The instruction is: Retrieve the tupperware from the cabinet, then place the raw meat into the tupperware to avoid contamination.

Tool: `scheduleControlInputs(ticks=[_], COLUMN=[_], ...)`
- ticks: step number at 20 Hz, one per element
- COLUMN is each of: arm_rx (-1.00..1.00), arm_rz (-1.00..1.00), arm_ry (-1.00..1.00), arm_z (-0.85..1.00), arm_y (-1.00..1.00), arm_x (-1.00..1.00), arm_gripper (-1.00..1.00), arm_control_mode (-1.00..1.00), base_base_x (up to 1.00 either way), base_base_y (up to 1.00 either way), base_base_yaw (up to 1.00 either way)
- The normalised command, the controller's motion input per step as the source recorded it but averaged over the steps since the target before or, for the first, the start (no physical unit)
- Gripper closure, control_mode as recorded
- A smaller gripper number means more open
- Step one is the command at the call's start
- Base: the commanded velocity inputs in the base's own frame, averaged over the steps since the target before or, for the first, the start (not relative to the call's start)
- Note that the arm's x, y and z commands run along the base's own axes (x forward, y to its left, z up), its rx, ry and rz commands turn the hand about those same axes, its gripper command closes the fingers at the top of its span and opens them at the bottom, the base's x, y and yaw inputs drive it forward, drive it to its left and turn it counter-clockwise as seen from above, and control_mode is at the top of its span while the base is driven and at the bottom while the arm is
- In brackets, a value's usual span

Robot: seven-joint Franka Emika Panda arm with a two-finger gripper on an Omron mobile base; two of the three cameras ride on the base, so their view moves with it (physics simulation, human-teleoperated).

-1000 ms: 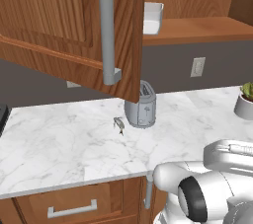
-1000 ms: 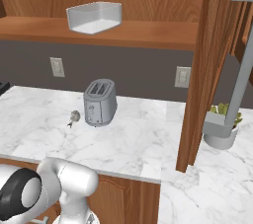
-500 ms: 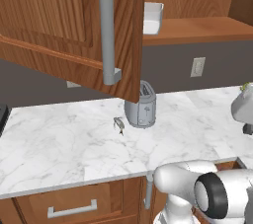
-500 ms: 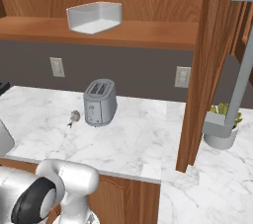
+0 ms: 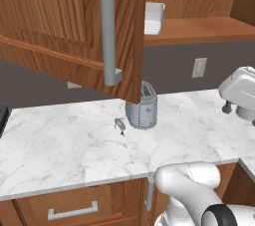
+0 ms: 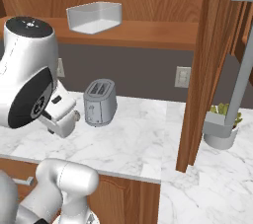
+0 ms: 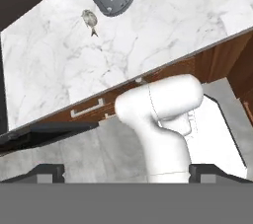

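Gripper (image 7: 126,171): jaws spread wide, holding nothing, looking down over the counter edge.
Drawer (image 5: 69,209): wood front, horizontal handle.
Counter (image 5: 60,145): white marble.
Raw meat (image 5: 120,126): lying just left of the toaster (image 5: 143,107).
Wall: dark, with a pale outlet (image 5: 199,67).
Cabinet (image 5: 79,26): door open.
Tupperware (image 6: 94,17): up on the cabinet shelf.
Writing: none readable.

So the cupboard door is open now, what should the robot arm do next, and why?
Probably lift the open gripper up toward the tupperware on the cabinet shelf. The tub is still up there, the raw meat lies on the counter by the toaster, and the gripper holds nothing.
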Motion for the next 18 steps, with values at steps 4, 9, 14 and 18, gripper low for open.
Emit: scheduleControlInputs(ticks=[4,9,14,18], arm_rx=[0.05,0.08,0.19,0.45], arm_rz=[0.01,-0.03,-0.02,0.00], arm_ry=[0.00,0.07,0.11,0.02], arm_z=[-0.17,0.07,-0.02,-0.31], arm_y=[0.01,0.14,0.23,0.10], arm_x=[0.91,0.77,0.66,0.57], arm_gripper=[-1.00,-1.00,-1.00,-1.00], arm_control_mode=[-1.00,-1.00,-1.00,-1.00], base_base_x=[0.00,0.00,0.00,0.00], base_base_y=[0.00,0.00,0.00,0.00], base_base_yaw=[0.00,0.00,0.00,0.00])
